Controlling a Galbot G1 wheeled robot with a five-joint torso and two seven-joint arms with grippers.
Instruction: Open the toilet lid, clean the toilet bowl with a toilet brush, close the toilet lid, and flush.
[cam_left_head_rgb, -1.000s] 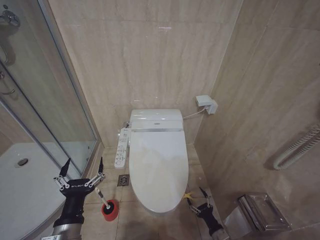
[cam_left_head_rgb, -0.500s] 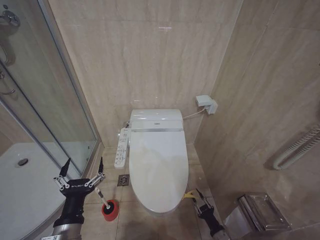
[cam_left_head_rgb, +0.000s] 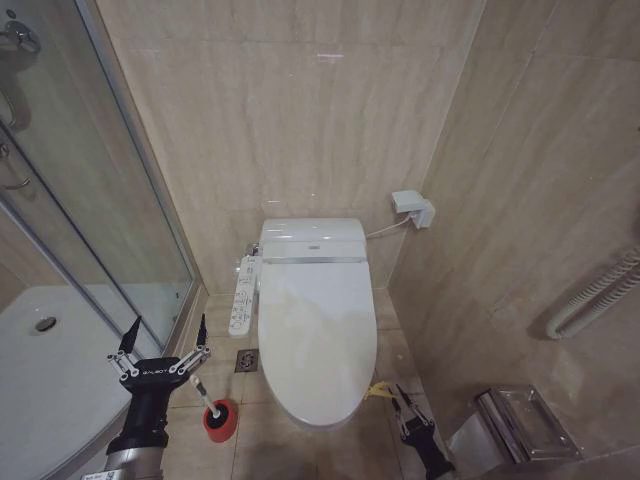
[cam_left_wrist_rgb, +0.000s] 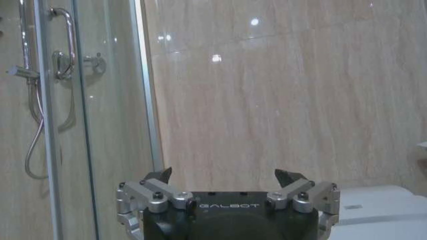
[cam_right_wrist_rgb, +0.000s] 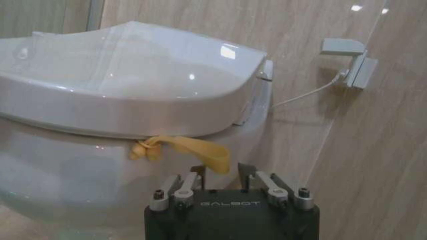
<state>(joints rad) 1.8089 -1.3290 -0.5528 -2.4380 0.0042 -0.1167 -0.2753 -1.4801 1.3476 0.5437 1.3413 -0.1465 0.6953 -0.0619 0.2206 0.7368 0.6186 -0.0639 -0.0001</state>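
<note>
Apparently we kept the toilet lid (cam_left_head_rgb: 318, 335) down while our right pincer (cam_right_wrist_rgb: 224, 171), nearly clenched yet grasping nothing, neared its yellow pull loop (cam_right_wrist_rgb: 180, 148), our left pincer (cam_left_head_rgb: 162, 340) spread idle above the toilet brush (cam_left_head_rgb: 205, 395).

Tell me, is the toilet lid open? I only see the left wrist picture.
Observer: No, the lid lies shut over the toilet.
Operator: Where's the brush?
Observer: The brush stands in a red holder on the floor, left of the toilet, by the left gripper.
Operator: What's the other arm doing?
Observer: The right gripper is at a yellow tab hanging from the lid's right edge.
</note>
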